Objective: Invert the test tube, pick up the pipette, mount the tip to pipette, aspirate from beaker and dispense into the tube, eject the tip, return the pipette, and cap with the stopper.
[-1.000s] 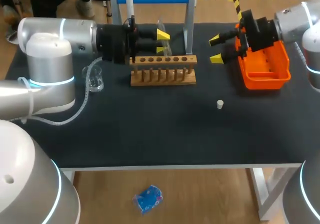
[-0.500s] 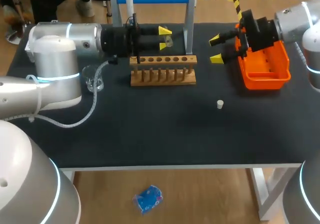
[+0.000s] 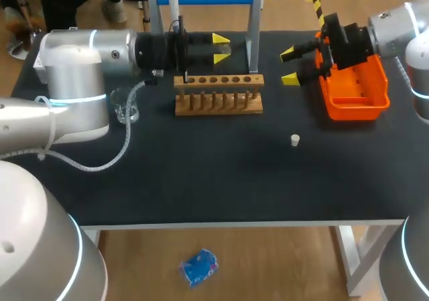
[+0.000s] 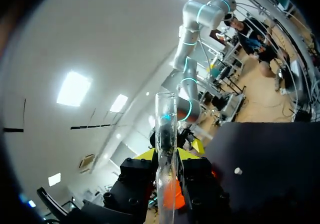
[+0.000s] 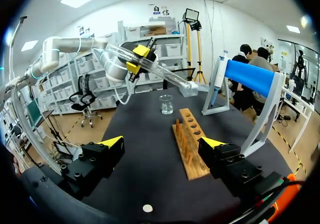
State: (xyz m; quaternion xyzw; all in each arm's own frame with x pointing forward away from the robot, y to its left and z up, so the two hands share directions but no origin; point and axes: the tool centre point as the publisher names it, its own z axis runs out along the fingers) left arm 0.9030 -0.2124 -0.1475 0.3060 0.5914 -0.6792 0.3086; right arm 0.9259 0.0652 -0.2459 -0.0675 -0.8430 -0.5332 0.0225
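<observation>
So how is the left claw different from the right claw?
The left claw is shut on a glass tube; the right claw is open and empty. The left one is up near the wooden rack; the right one is next to the orange tray. Both have yellow tips.

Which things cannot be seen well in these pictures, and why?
Head view: the pipette is cut off by the upper edge.
Head view: the cable crosses the beaker; its liquid level is unclear.
Head view: the right arm covers one end of the orange tray; tips inside cannot be made out.
Left wrist view: the near end of the test tube is cut off by the lower edge.
</observation>
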